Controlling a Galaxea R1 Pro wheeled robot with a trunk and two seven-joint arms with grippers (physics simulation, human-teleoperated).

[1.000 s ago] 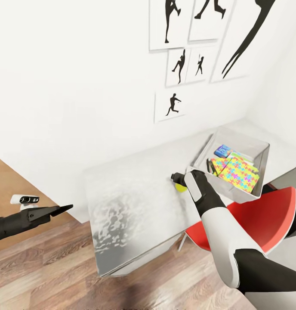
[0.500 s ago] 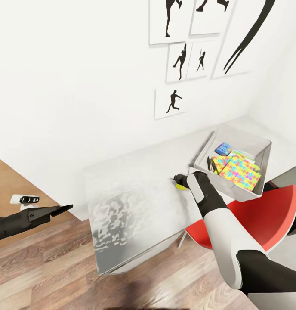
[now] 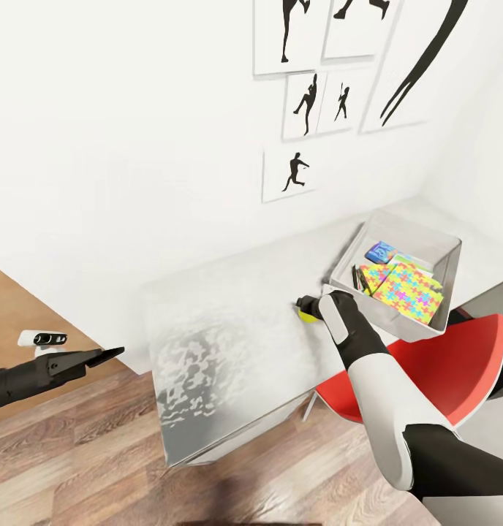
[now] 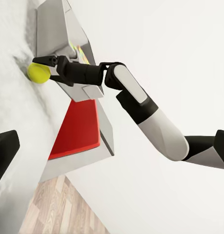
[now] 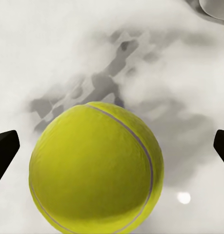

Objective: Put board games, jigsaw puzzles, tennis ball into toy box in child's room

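Note:
The yellow-green tennis ball (image 3: 307, 317) lies on the light grey table (image 3: 229, 329), just left of the toy box (image 3: 416, 241). My right gripper (image 3: 303, 307) is open around it. In the right wrist view the tennis ball (image 5: 97, 168) sits between the two fingertips (image 5: 4, 151) with a gap on each side. Inside the toy box lie a multicoloured jigsaw puzzle (image 3: 409, 292) and a blue-green board game (image 3: 381, 253). My left gripper (image 3: 109, 353) hangs open over the wood floor, left of the table. The bed is out of view.
A red chair (image 3: 434, 365) stands at the table's front edge, under my right arm. The white wall with black silhouette pictures (image 3: 295, 175) runs behind the table. Wood-plank floor (image 3: 98, 453) lies in front.
The head view has shifted a little. My right gripper stays open around the tennis ball, and the left arm has not moved.

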